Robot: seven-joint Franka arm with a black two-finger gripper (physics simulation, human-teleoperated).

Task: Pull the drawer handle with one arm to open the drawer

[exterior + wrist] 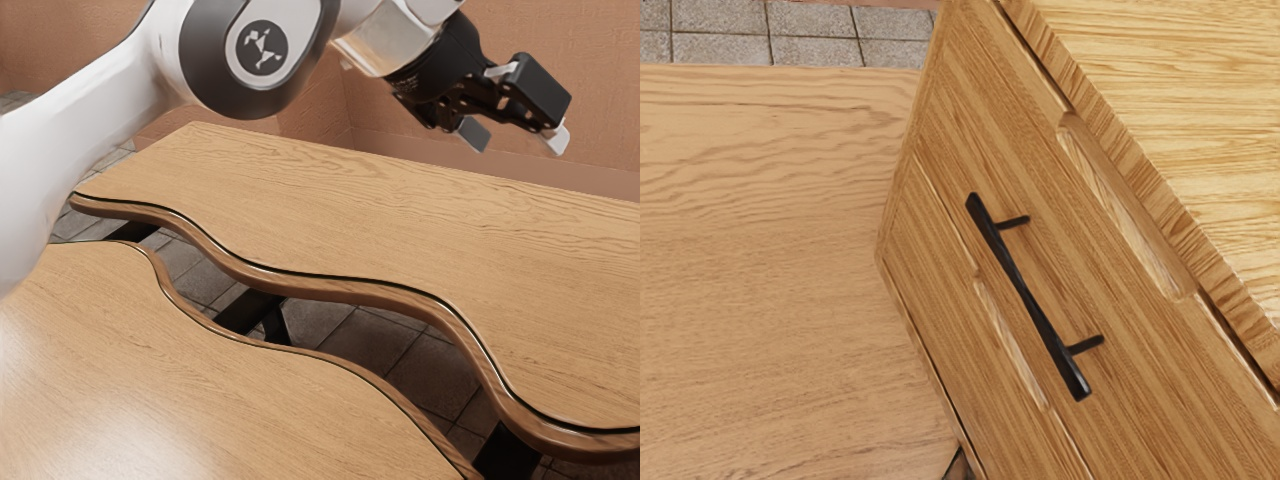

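Exterior view: your arm (100, 110) enters from 9 to 10 o'clock and reaches across to about 1 o'clock, where the black gripper (518, 137) hangs in the air above the far table (400, 230), touching nothing. Its two fingers (476, 133) stand spread apart with bare space between them, and they point down and toward 4 o'clock. The far table has a wavy front edge that runs from 9 o'clock down to 5 o'clock. A near table (150, 380) with a matching wavy edge occupies the 7 o'clock corner. The two tops lie apart, and between them you see the grey tiled floor (340, 335) and dark table legs (250, 310). A terracotta wall (600, 50) closes the scene behind the gripper. Wrist view: a wooden cabinet (1160, 90) stands on a wooden tabletop (760, 250), and the camera looks at it obliquely from above. The drawer front (1120, 330) faces the camera. The drawer handle (1028, 297), a slim black bar, sits on that front on two short posts, clear of the wood. From the handle, the tabletop lies toward 9 o'clock and the cabinet's top surface toward 1 o'clock. A strip of tiled floor (770, 30) shows beyond the tabletop's far edge. From this angle you cannot tell whether the drawer is pulled out at all.
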